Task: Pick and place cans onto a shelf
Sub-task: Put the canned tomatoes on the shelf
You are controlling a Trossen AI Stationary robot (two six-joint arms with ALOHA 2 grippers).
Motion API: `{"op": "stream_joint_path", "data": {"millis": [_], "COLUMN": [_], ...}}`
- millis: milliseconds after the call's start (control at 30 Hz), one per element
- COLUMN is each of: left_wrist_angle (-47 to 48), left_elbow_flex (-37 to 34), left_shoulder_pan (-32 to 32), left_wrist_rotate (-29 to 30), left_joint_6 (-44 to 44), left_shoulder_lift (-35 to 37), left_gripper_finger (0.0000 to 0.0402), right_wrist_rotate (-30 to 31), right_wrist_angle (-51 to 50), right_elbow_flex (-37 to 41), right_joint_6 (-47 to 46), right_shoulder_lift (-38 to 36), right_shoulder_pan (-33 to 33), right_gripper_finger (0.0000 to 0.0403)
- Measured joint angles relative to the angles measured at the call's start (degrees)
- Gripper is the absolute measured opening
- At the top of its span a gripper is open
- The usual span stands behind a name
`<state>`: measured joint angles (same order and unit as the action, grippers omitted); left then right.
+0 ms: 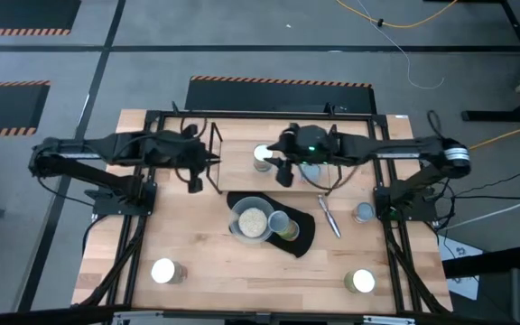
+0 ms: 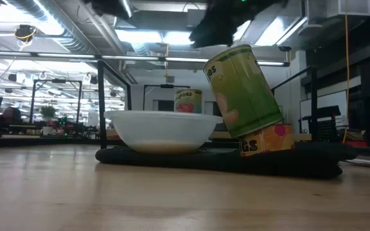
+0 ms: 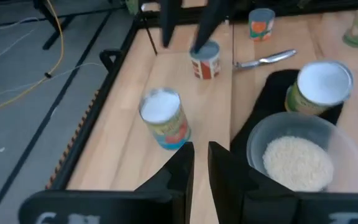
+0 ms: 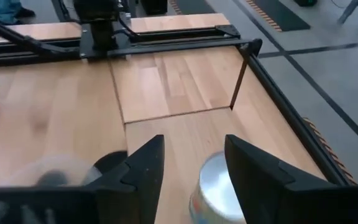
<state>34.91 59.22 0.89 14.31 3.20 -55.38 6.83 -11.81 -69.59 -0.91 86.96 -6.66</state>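
Right gripper [image 1: 283,171] over far edge of desk [image 1: 197,262].
We see it partly open, grasping nothing, just beside a can [image 1: 263,156]; shelf [image 1: 204,149] near; left gripper [image 1: 191,181] clenched.

Even, bright overhead light fills the scene. In the low view, ceiling light strips [image 2: 153,35] glare at 12 o'clock and the near table [image 2: 172,199] is soft. The left wrist view is motion-blurred; the bowl [image 4: 55,174] at 8 o'clock in the right wrist view is smeared.
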Motion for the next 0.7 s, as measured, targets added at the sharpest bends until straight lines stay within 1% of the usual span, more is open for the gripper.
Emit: {"op": "stream_joint_path", "data": {"millis": [167, 300, 400, 600, 700], "left_wrist_angle": [-4.8, -7.2, -7.3, -8.5, -8.9], "left_elbow_flex": [-8.8, -13.3, -15.3, -16.2, -16.1], "left_shoulder_pan": [-0.2, -0.2, -0.2, -0.2, -0.2], "left_wrist_rotate": [0.2, 0.2, 0.2, 0.2, 0.2], "left_joint_6": [-1.7, -1.7, -1.6, -1.6, -1.6], "left_shoulder_lift": [5.0, 7.0, 7.8, 7.7, 7.7], "left_gripper_finger": [0.0038, 0.0039, 0.0041, 0.0037, 0.0040], "right_wrist_rotate": [0.1, 0.9, 0.9, 1.3, 3.6], "right_wrist_angle": [-0.8, -3.5, -3.9, -4.9, -5.7], "right_elbow_flex": [-6.4, -10.0, -11.0, -10.8, -10.8], "right_joint_6": [0.0, -0.2, -0.4, -0.3, -0.3], "right_shoulder_lift": [7.8, 12.8, 15.5, 17.4, 17.6], "right_shoulder_pan": [-0.2, -0.3, -0.4, -0.6, -0.7], "right_gripper_finger": [0.0174, 0.0174, 0.0174, 0.0174, 0.0174]}}
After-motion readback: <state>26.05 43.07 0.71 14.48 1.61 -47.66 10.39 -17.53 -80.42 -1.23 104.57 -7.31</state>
